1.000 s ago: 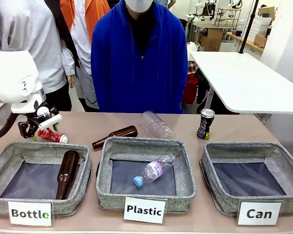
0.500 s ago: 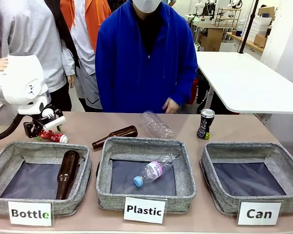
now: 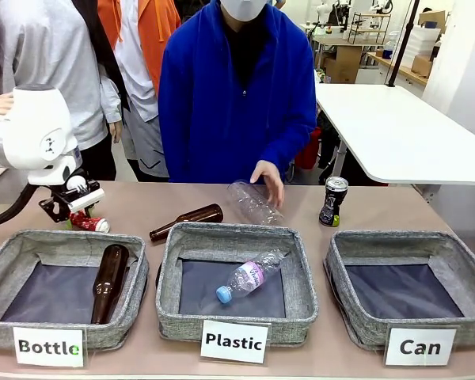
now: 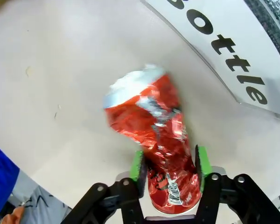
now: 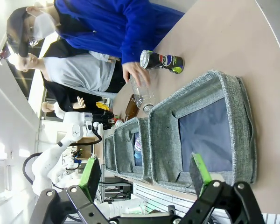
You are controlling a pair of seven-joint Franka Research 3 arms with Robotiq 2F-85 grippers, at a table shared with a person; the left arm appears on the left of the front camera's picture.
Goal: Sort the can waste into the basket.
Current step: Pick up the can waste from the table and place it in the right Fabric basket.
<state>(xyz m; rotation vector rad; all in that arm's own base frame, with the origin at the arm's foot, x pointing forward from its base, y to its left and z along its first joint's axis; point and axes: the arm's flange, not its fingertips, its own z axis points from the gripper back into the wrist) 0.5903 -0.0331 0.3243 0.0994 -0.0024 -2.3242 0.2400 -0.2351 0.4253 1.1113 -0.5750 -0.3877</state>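
Note:
A crushed red can (image 4: 151, 133) lies on the table behind the "Bottle" basket, with my left gripper (image 4: 169, 168) shut on its lower end; from the front the same can (image 3: 89, 222) sits under my left gripper (image 3: 75, 212) at the far left. A dark can (image 3: 332, 201) with a silver top stands upright at the back right, also visible as the dark can (image 5: 161, 60) in the right wrist view. The "Can" basket (image 3: 356, 245) is at the front right, seen again as the grey basket (image 5: 233, 107). My right gripper (image 5: 144, 179) hangs open off to the right of it.
The "Bottle" basket (image 3: 8, 257) holds a brown bottle (image 3: 109, 281); the "Plastic" basket (image 3: 301, 277) holds a clear bottle (image 3: 249, 277). Another brown bottle (image 3: 188, 222) and a clear plastic bottle (image 3: 253, 202) lie behind them. A person's hand (image 3: 269, 178) rests on the clear bottle.
My left gripper has closed on the crushed red can. The person's hand has come down onto the clear bottle on the table.

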